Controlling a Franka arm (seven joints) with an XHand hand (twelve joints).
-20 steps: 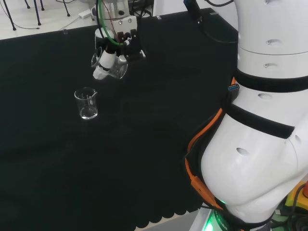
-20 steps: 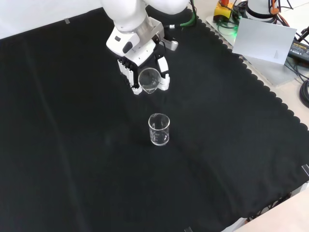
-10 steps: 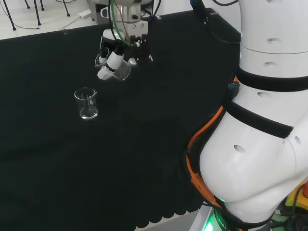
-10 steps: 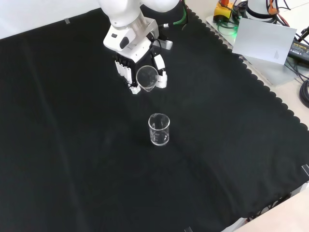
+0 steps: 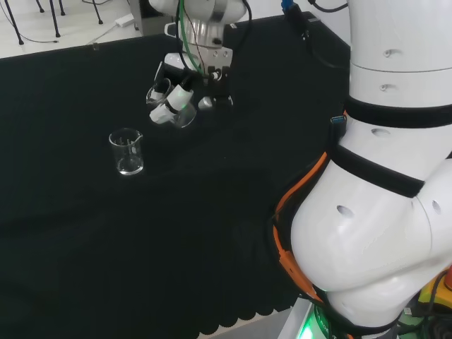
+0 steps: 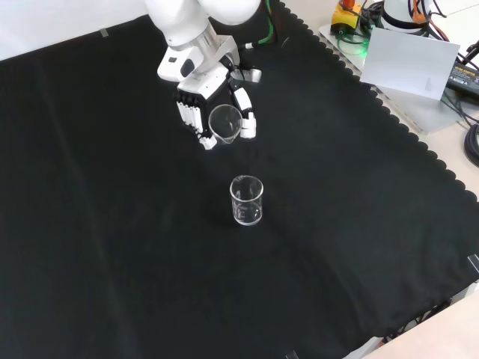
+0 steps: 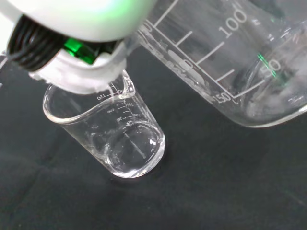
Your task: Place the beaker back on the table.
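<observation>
Hand (image 6: 202, 105) grips a clear beaker (image 6: 224, 123), fingers (image 6: 191, 120) on one side and thumb (image 6: 245, 112) on the other, curled round the glass. Held beaker is tilted, its open mouth turned toward the front camera, and it is above the black cloth (image 6: 112, 247), not resting on it.

Landmark: a second beaker (image 6: 246, 200), standing upright on the cloth. In the front view the held beaker is farther off than the standing one and slightly left of it, well apart. In the head view the hand (image 5: 173, 95) with its beaker (image 5: 182, 113) is up and to the right of the standing beaker (image 5: 127, 151).

Wrist view: held beaker (image 7: 225, 57) close, graduation marks visible along its wall; standing beaker (image 7: 108, 136) beyond it on the cloth, spout visible on its rim.
</observation>
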